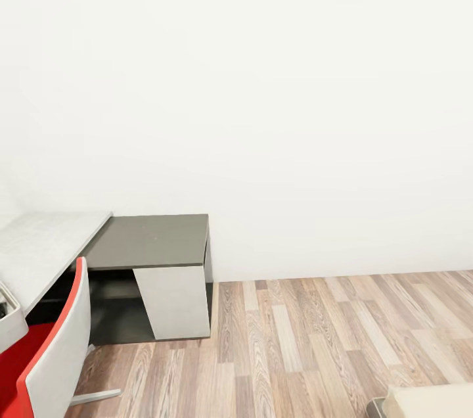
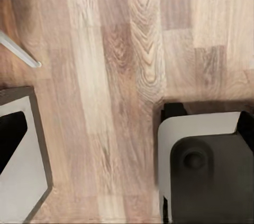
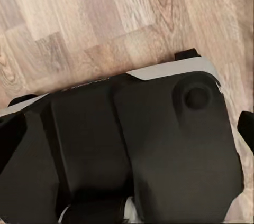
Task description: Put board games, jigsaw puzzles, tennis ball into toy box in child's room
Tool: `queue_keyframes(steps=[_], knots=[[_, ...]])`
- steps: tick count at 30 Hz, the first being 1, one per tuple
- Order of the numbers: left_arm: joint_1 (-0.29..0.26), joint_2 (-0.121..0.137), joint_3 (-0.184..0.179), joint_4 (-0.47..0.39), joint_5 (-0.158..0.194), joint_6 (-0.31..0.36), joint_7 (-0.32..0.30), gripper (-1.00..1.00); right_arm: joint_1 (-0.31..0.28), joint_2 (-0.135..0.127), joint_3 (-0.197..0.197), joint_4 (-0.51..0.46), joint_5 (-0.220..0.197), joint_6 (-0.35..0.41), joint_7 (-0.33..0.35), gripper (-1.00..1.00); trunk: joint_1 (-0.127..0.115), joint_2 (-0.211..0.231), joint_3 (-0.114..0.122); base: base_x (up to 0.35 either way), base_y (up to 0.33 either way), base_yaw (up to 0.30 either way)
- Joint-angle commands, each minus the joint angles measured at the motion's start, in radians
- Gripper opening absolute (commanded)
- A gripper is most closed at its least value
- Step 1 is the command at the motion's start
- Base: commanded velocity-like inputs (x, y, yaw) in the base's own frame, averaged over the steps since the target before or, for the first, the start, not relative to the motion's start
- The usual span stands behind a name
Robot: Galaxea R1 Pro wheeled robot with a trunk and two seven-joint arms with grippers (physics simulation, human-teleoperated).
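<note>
Toys are out of sight; the table [image 1: 46,244] sits at the head view's lower left, a corner of the bed [image 1: 430,401] at lower right. Whether either claw is open cannot be told. The robot seems in transit; next, it likely must turn toward the table.

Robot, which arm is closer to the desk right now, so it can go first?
Probably the left. In the head view the table and red chair sit on the robot's left side; the bed corner is at the right. Neither hand holds anything visible.
</note>
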Motion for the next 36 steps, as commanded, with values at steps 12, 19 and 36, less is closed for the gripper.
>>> queue_keyframes(steps=[12,19,36], knots=[[0.189,0.0,-0.01,0.003,-0.005,-0.077,0.021,1.0,0.072,-0.01,0.01,0.051,-0.004,-0.077,-0.036,1.0,0.001,-0.002,-0.002,0.0,0.0,0.0],[0.209,-0.002,-0.01,0.011,-0.006,-0.081,0.022,1.0,0.076,-0.015,0.012,0.052,0.011,-0.08,-0.125,1.0,0.001,-0.002,-0.002,0.0,0.0,0.0],[0.256,-0.033,-0.005,0.019,0.004,-0.083,0.025,1.0,0.114,-0.06,0.009,0.052,0.008,-0.078,-0.143,1.0,0.001,-0.002,-0.002,0.0,0.0,0.0]])
